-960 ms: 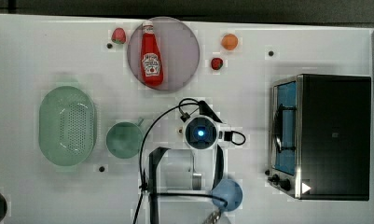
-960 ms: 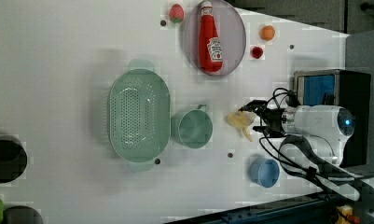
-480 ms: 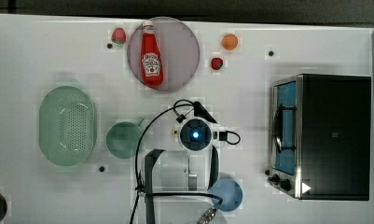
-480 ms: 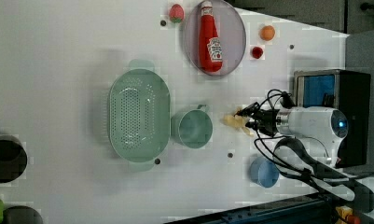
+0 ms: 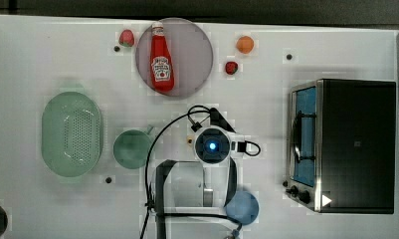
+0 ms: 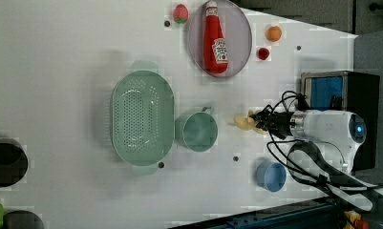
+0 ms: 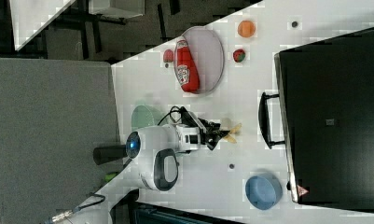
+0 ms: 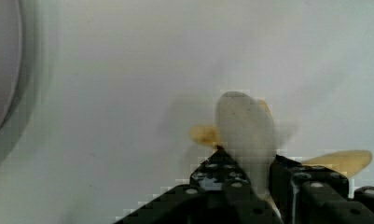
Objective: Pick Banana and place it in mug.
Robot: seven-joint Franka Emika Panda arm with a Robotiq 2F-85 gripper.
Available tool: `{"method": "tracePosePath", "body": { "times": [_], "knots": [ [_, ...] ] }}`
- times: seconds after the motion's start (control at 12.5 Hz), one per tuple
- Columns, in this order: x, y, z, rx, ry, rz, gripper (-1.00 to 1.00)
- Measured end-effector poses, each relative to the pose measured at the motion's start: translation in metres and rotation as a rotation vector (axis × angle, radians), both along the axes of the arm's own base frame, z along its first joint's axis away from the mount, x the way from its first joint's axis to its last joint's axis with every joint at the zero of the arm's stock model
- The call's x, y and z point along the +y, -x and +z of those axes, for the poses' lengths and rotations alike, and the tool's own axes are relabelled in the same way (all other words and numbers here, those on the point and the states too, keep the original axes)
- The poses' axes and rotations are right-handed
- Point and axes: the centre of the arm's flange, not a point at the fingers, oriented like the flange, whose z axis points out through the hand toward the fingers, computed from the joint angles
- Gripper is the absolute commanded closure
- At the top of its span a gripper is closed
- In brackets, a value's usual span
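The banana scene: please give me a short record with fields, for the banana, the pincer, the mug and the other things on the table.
banana: pale yellow, between the pincer's fingers in the wrist view
pincer: closed on the banana
mug: dull green, standing open, nothing inside
mug position: between the colander and the banana in the left view
plate: grey, ketchup bottle lying on it
blue cup: beside the arm
task state: banana not yet in the mug

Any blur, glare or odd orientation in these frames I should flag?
Wrist view: the banana between the gripper fingers looks soft and smeared. Right view: scene rotated sideways, table running diagonally. Top view: blocky compression around the ketchup bottle; lighting even, no glare.
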Motion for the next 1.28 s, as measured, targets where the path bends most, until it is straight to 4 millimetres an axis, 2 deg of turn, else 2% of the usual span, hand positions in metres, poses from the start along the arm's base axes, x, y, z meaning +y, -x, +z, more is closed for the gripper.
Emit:
{"method": "tracePosePath", "body": {
  "times": [0.08, 0.16, 0.24, 0.48, 0.56, 0.64, 0.72, 0.8, 0.88, 0.96, 1.12, 1.28],
  "knots": [
    [-0.003, -0.002, 0.006, 0.000, 0.003, 0.001, 0.53],
    [-0.005, -0.005, 0.023, -0.010, -0.001, -0.009, 0.53],
    [-0.005, -0.005, 0.049, -0.006, -0.006, -0.021, 0.53],
    [-0.004, -0.006, 0.191, -0.031, 0.000, -0.011, 0.53],
    [0.000, -0.003, 0.244, -0.080, -0.003, -0.009, 0.53],
    [0.006, 0.000, 0.289, -0.103, 0.007, 0.005, 0.53],
    [0.014, 0.001, 0.326, -0.101, 0.012, 0.018, 0.53],
    [0.024, 0.001, 0.353, -0.088, 0.012, 0.034, 0.53],
    [0.038, 0.002, 0.371, -0.061, 0.022, 0.050, 0.53],
    [0.058, 0.007, 0.376, -0.021, 0.025, 0.054, 0.53],
    [0.108, 0.012, 0.363, 0.025, -0.018, 0.028, 0.53],
    [0.167, 0.011, 0.333, 0.076, -0.030, 0.017, 0.53]
  ]
}}
